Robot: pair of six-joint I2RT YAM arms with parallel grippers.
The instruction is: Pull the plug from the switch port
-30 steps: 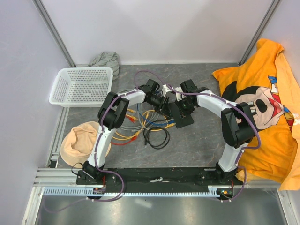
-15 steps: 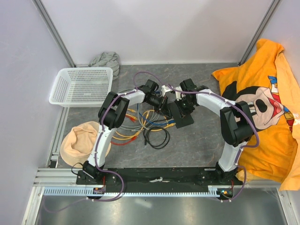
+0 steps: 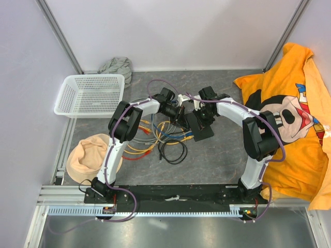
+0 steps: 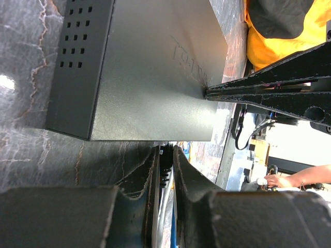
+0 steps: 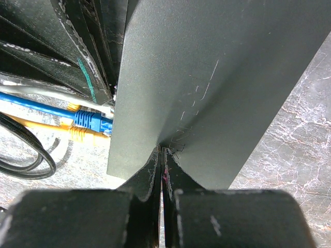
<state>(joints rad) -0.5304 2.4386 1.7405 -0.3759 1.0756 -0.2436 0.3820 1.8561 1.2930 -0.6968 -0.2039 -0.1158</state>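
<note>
**Left gripper** [image 4: 165,150], jaws a slit apart, pinching the small ridged plug [image 4: 164,173]; flat matte-black rectangular switch [image 4: 150,77] dead ahead along its fingers. **Right gripper** [image 5: 161,151], closed and empty, pins the switch's top.

Pale walls [image 3: 181,31] — grey marbled tabletop [image 3: 217,155]

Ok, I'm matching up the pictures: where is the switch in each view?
Top: switch mid-frame, just right of centre.
Left wrist: switch fills the upper middle.
Right wrist: switch fills the upper right.
Shared landmark: the right hand, tips on the switch's top face.
</note>
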